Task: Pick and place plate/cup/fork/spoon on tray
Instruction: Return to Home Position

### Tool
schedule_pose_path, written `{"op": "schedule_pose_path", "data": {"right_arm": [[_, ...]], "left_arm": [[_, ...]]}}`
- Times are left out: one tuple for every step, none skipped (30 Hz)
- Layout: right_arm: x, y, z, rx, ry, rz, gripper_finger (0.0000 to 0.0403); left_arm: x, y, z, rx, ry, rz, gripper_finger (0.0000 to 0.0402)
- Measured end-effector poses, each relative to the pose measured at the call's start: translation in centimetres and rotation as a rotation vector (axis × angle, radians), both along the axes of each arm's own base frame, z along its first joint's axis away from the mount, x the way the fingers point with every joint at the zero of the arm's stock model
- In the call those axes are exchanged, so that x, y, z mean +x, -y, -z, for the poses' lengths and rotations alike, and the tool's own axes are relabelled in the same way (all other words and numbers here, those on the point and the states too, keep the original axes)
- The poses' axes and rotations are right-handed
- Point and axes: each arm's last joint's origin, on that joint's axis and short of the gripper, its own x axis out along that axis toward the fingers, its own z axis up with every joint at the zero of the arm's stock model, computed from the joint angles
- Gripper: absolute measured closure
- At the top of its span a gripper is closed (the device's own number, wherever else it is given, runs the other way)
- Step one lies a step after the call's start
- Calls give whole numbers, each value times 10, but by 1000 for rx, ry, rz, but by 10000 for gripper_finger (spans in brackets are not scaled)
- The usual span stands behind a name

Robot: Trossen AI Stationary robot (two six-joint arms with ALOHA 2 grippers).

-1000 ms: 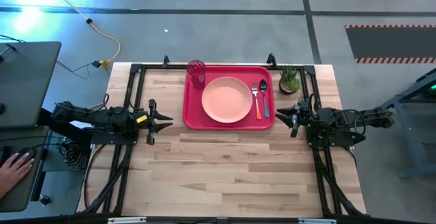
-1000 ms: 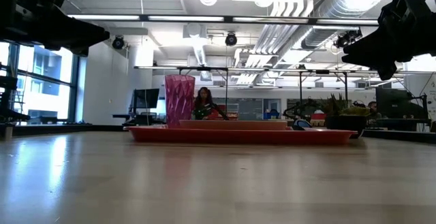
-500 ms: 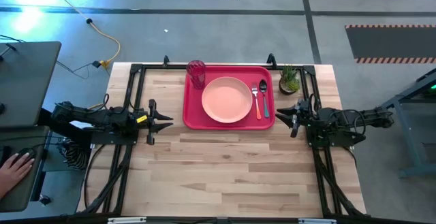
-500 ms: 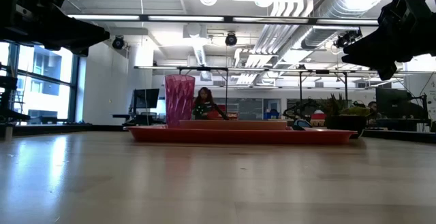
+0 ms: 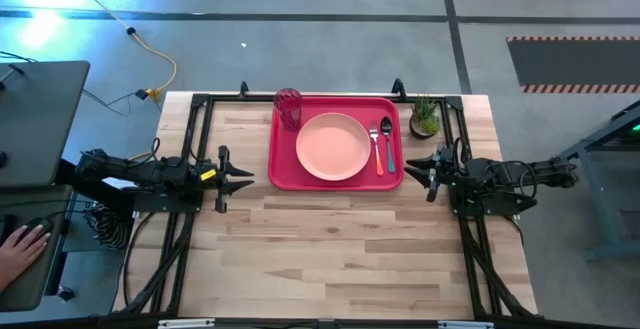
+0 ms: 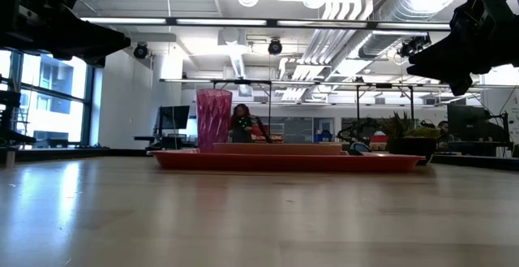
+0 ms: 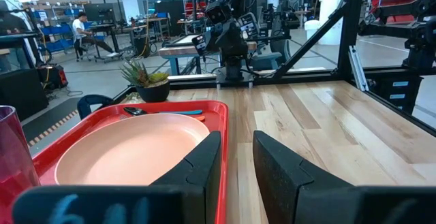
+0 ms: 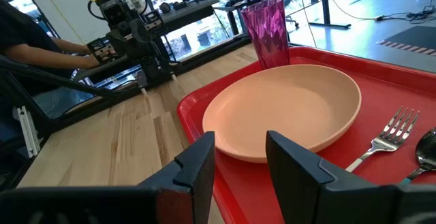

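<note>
The left gripper [image 5: 243, 177] is hovering over the bench [image 5: 330, 254] just off the left side of the tray [image 5: 283, 176]. Its fingers [image 7: 204, 163] are standing a narrow gap apart and gripping nothing. The right gripper [image 5: 416, 168] is waiting off the tray's right side, facing the left one. Its fingers [image 8: 300, 163] are also parted with nothing between them.

Between the two grippers, one red tray is lying at the far middle of the bench and carrying four pieces:
- One salmon-pink plate [image 5: 332, 147] is sitting flat in the middle of the tray.
- One dark-pink ribbed cup [image 5: 288, 107] is standing upright in the far left corner, just beside the plate.
- One fork [image 5: 376, 145] with an orange-red handle is lying just to the right of the plate.
- One spoon [image 5: 387, 141] with a light-blue handle is lying alongside the fork, nearer the tray's right rim.

One small green potted plant [image 5: 425, 117] is standing on the bench just outside the tray's far right corner.

In the low view the tray rim and plate edge are hiding the fork, and the spoon is hard to make out. Only the cup [image 6: 214, 119] is rising clearly above them. The left wrist view is cutting the cup [image 7: 15, 157] off at the frame edge, and the plate is covering most of the cutlery. The right wrist view is cutting off the spoon [image 8: 426, 150] and the fork's handle.

One person's hand [image 5: 22, 241] is resting at a desk beside the bench, partly out of frame.
</note>
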Motion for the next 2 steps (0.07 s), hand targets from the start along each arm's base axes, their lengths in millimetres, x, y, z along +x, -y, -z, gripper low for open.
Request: {"op": "schedule_pose_path", "data": {"right_arm": [[0, 0, 0, 0, 0, 0, 279], [0, 0, 0, 0, 0, 0, 279]], "left_arm": [[0, 0, 0, 0, 0, 0, 326], [0, 0, 0, 0, 0, 0, 326]]}}
